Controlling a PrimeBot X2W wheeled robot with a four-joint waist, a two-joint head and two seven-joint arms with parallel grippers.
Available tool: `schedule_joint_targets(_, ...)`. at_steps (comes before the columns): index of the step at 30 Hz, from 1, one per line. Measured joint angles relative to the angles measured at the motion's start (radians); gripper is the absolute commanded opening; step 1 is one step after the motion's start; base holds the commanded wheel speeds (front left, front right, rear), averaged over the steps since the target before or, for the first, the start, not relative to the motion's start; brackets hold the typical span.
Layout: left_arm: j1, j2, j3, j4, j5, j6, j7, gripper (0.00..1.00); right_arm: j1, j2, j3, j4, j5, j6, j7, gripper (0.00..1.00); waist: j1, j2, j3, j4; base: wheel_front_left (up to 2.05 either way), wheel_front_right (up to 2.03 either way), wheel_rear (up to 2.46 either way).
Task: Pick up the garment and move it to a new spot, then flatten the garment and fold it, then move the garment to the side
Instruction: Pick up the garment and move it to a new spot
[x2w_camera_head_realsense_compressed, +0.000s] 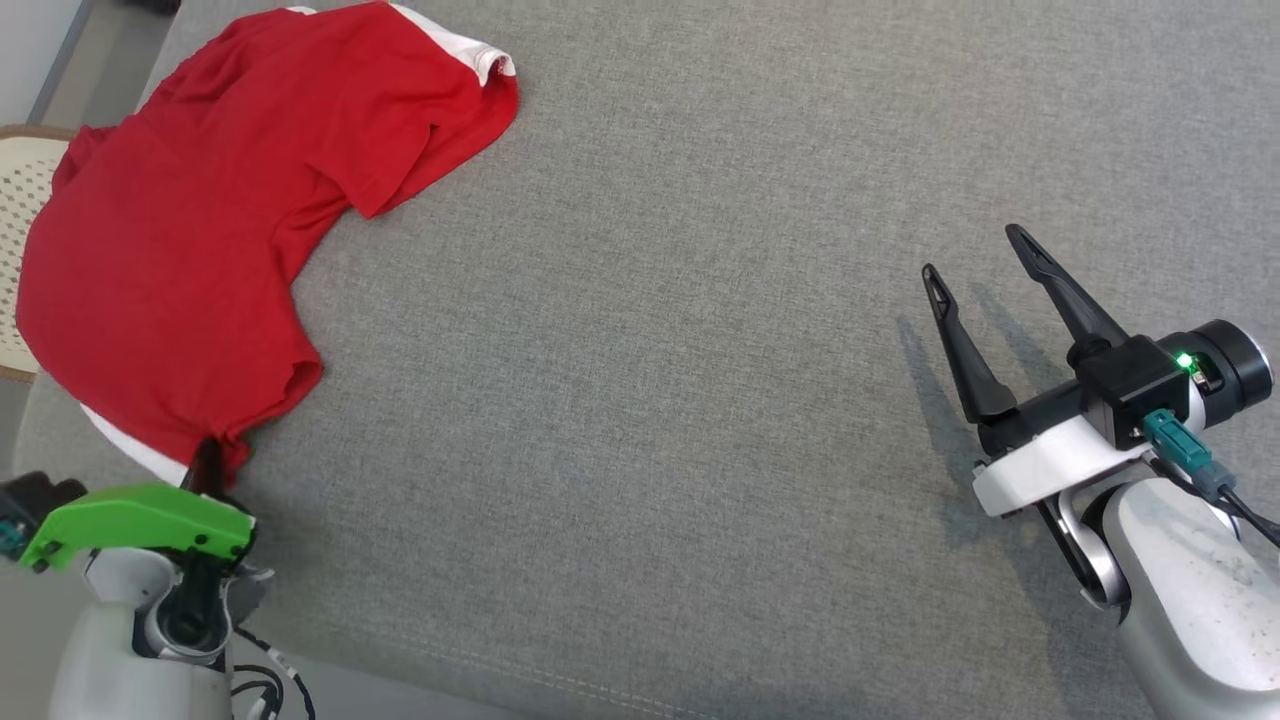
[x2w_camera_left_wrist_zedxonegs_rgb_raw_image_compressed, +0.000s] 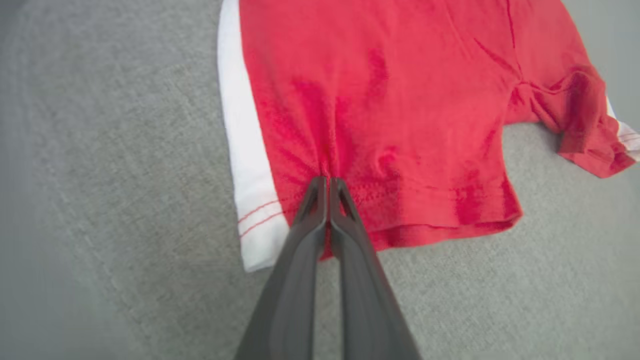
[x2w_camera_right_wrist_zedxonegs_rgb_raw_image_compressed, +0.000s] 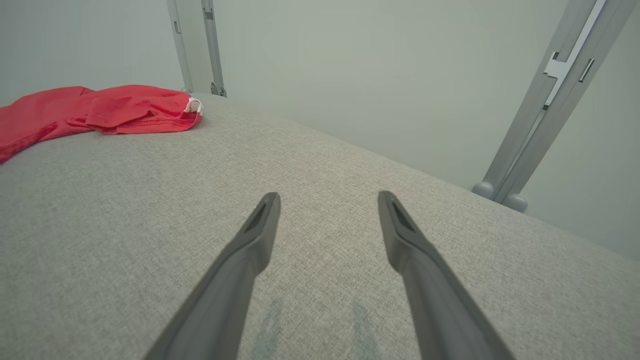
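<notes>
The garment (x2w_camera_head_realsense_compressed: 190, 210) is a pair of red shorts with white side panels, lying crumpled at the left of the grey cushion. My left gripper (x2w_camera_head_realsense_compressed: 208, 462) is shut on its near hem; in the left wrist view the two fingers press together on the red hem (x2w_camera_left_wrist_zedxonegs_rgb_raw_image_compressed: 327, 179), pinching a fold of the garment (x2w_camera_left_wrist_zedxonegs_rgb_raw_image_compressed: 400, 100) beside the white strip. My right gripper (x2w_camera_head_realsense_compressed: 978, 250) stands open low over the bare cushion at the right, far from the shorts. In the right wrist view its gripper (x2w_camera_right_wrist_zedxonegs_rgb_raw_image_compressed: 327, 200) has spread fingers, and the garment (x2w_camera_right_wrist_zedxonegs_rgb_raw_image_compressed: 100, 112) lies far off at the upper left.
The grey fabric cushion (x2w_camera_head_realsense_compressed: 700, 400) spans most of the head view, with its front seam near the bottom edge. A woven chair seat (x2w_camera_head_realsense_compressed: 20, 200) peeks out beyond the cushion's left edge. Grey metal frame posts (x2w_camera_right_wrist_zedxonegs_rgb_raw_image_compressed: 545, 100) stand against the wall behind the cushion.
</notes>
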Motion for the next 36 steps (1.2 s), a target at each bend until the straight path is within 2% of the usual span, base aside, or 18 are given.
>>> schedule_joint_targets(4, -0.002, -0.012, -0.06, -0.047, 0.021, -0.073, -0.009, 0.0, 0.006, 0.012, 0.007, 0.002, 0.011, 0.0, 0.0, 1.0, 0.0, 0.0, -0.019, -0.009, 0.0, 0.0, 0.0)
schedule_joint_targets(11, -0.031, -0.046, -0.205, -0.198, 0.047, -0.107, 0.003, 0.0, 0.007, 0.061, 0.022, 0.003, 0.028, 0.0, 0.0, 1.0, -0.0001, 0.0, -0.053, -0.033, 0.0, 0.0, 0.0)
schedule_joint_targets(19, -0.042, -0.058, -0.496, -0.395, 0.04, -0.107, 0.127, 0.0, 0.004, 0.138, 0.039, -0.004, 0.04, -0.001, 0.0, 1.0, -0.0001, 0.0, -0.087, -0.095, 0.0, 0.0, 0.0)
schedule_joint_targets(20, -0.058, -0.058, -0.589, -0.457, 0.034, -0.106, 0.163, 0.0, 0.004, 0.153, 0.032, -0.012, 0.042, -0.01, 0.0, 1.0, -0.0001, 0.0, -0.094, -0.119, 0.0, 0.0, 0.0)
schedule_joint_targets(25, -0.112, -0.053, -0.813, -0.568, -0.028, -0.106, 0.25, 0.0, 0.006, 0.17, -0.023, -0.044, 0.045, -0.056, 0.0, 1.0, -0.0001, 0.0, -0.106, -0.182, 0.0, 0.0, 0.0)
schedule_joint_targets(31, -0.193, -0.048, -0.926, -0.588, -0.074, -0.106, 0.303, 0.0, 0.033, 0.183, -0.089, -0.091, 0.049, -0.09, 0.0, 1.0, -0.0001, 0.0, -0.107, -0.266, 0.0, 0.0, 0.0)
schedule_joint_targets(34, -0.211, -0.047, -0.941, -0.55, -0.081, -0.065, 0.305, 0.0, 0.066, 0.184, -0.095, -0.092, 0.049, -0.09, 0.0, 1.0, -0.0001, 0.0, -0.101, -0.308, 0.0, 0.0, 0.0)
schedule_joint_targets(35, -0.217, -0.046, -0.942, -0.532, -0.072, -0.05, 0.303, 0.3, 0.075, 0.186, -0.095, -0.092, 0.049, -0.09, 0.0, 1.0, -0.0001, 0.0, -0.099, -0.321, 0.0, 0.0, 0.0)
schedule_joint_targets(36, -0.223, -0.045, -0.942, -0.511, -0.057, -0.041, 0.3, 0.46, 0.082, 0.188, -0.093, -0.092, 0.049, -0.09, 0.0, 1.0, -0.0001, 0.0001, -0.096, -0.335, 0.0, 0.0, 0.0)
